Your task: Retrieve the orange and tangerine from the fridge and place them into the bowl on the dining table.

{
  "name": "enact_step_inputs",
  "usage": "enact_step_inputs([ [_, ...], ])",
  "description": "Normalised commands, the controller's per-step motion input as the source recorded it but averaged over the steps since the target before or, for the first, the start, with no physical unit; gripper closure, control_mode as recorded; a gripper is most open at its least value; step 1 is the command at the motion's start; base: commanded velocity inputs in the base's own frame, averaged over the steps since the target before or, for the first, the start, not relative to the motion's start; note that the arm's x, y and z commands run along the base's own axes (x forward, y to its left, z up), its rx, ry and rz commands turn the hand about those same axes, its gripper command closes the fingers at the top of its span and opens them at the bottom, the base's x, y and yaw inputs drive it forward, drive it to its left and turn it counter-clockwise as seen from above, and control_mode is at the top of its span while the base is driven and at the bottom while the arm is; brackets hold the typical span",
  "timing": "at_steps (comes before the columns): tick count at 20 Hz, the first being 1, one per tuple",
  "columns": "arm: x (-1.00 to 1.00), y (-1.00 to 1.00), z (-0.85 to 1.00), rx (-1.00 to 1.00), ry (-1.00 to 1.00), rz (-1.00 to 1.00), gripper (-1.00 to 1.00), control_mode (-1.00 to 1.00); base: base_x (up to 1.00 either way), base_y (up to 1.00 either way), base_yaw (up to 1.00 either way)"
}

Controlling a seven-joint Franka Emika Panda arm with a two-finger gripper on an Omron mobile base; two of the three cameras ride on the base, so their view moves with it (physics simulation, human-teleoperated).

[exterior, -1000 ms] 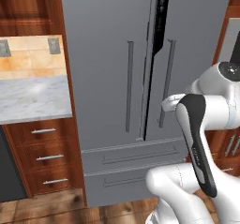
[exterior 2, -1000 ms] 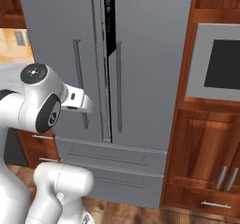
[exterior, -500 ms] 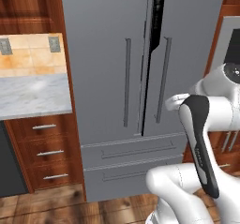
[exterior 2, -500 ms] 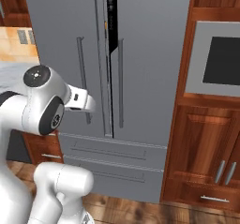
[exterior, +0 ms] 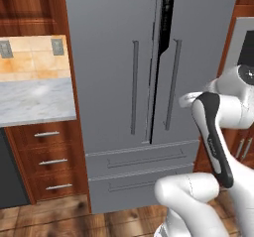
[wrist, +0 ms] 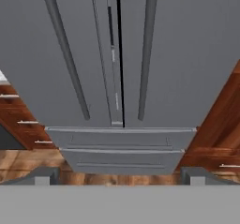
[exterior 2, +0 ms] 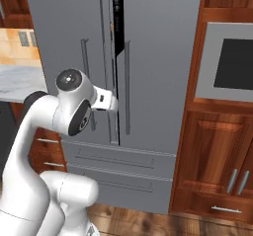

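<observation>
The tall grey fridge (exterior: 109, 82) (exterior 2: 158, 57) (wrist: 187, 54) stands straight ahead. Its right door is ajar by a narrow dark gap (exterior: 163, 32), and both drawers (exterior: 139, 174) at the bottom are shut. In the hand view my gripper (wrist: 119, 177) is open and empty. It faces the two long bar handles (wrist: 145, 54) and the seam between the doors from a short distance, touching nothing. The orange and the tangerine are hidden. The bowl and the dining table are out of view.
A short marble counter (exterior: 34, 102) over wooden drawers (exterior: 47, 159) sits left of the fridge. A dark appliance front (exterior: 10, 171) is beside it. A grey wall oven (exterior 2: 232, 62) above wood cabinets (exterior 2: 212, 156) stands on the right. Wood floor (wrist: 28, 162) lies below.
My arm's upper joint has swung towards the fridge seam. The fridge doors and drawers stand as before, and the gripper stays open.
</observation>
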Motion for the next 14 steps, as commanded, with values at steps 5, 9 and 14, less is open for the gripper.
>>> enact_step_inputs([
  [5,0.92,-0.15,0.0,0.02,0.0,0.0,-1.0,-1.0,0.0,0.0,0.0],
  [9,0.66,-0.2,0.0,0.0,-0.09,0.0,-1.0,-1.0,0.0,0.0,0.0],
  [14,0.58,-0.21,0.0,0.0,-0.14,0.0,-1.0,-1.0,0.0,0.0,0.0],
])
